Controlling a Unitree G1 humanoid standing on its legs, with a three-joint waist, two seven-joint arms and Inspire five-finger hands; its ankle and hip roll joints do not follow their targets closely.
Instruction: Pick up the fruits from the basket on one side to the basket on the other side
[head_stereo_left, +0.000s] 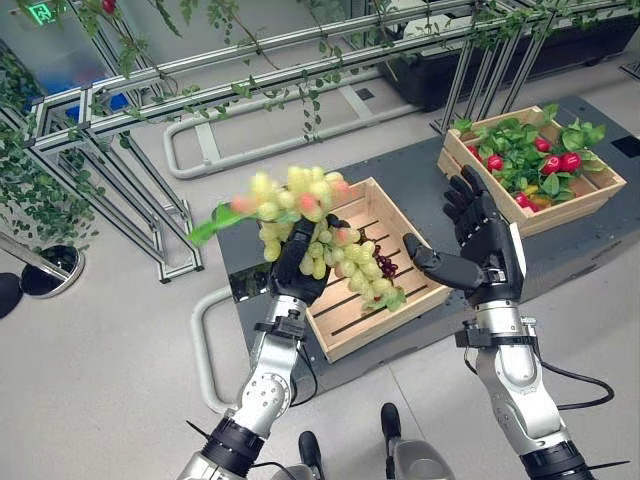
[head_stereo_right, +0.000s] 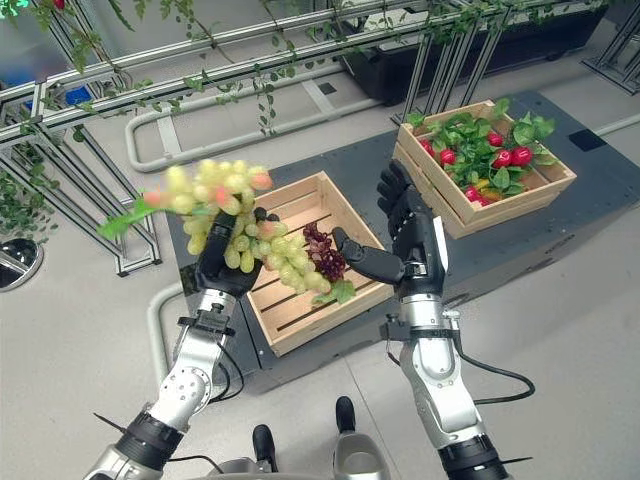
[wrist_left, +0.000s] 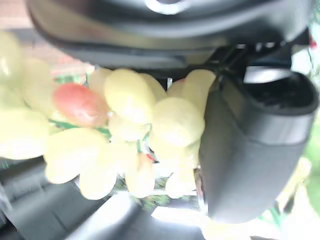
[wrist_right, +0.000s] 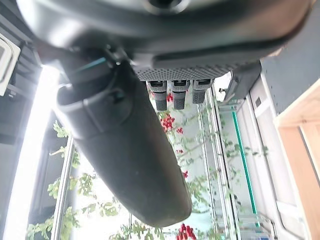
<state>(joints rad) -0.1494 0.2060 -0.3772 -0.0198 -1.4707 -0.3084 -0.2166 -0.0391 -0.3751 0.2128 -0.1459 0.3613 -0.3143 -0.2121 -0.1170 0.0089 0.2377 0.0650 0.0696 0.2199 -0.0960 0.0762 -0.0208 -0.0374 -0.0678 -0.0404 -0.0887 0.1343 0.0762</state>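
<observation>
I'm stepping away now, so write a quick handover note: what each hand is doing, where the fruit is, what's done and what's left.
Left hand: shut on a bunch of green grapes, lifted above the near crate.
Right hand: open, holding nothing, raised between the two crates.
Dark grapes lie in the near crate.
Far crate holds leaves and red fruit.
Done: green grapes picked up.
Left: put them in the near crate with the dark grapes.

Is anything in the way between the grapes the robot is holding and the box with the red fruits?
Only the robot's own right hand. It is open, raised between the green grapes in the left hand and the far crate of red fruit and leaves. Otherwise the dark platform between the crates looks bare.
</observation>
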